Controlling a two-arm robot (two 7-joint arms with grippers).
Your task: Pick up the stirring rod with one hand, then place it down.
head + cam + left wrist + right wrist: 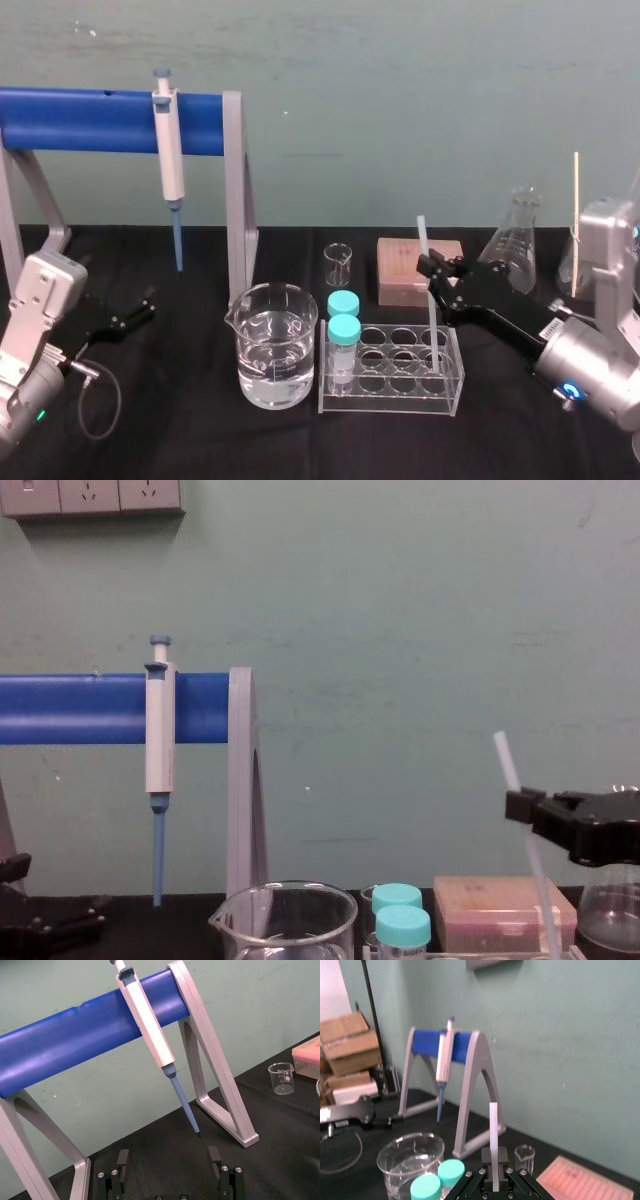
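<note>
The stirring rod (434,325), thin, white and translucent, stands nearly upright with its lower end in a back-right well of the clear tube rack (392,400). My right gripper (435,268) reaches in from the right and is shut on the rod at about mid-height. The right wrist view shows the rod (493,1125) rising from between the closed fingers of this gripper (494,1165). In the chest view the rod (507,758) leans slightly left above the gripper (520,806). My left gripper (138,308) rests open at the far left, its fingers (122,1160) spread.
A beaker of water (272,345) and two teal-capped vials (343,328) stand left of the rod. Behind are a small beaker (338,263), a pink tip box (405,270) and a conical flask (515,243). A pipette (170,160) hangs on the blue-barred stand (100,120).
</note>
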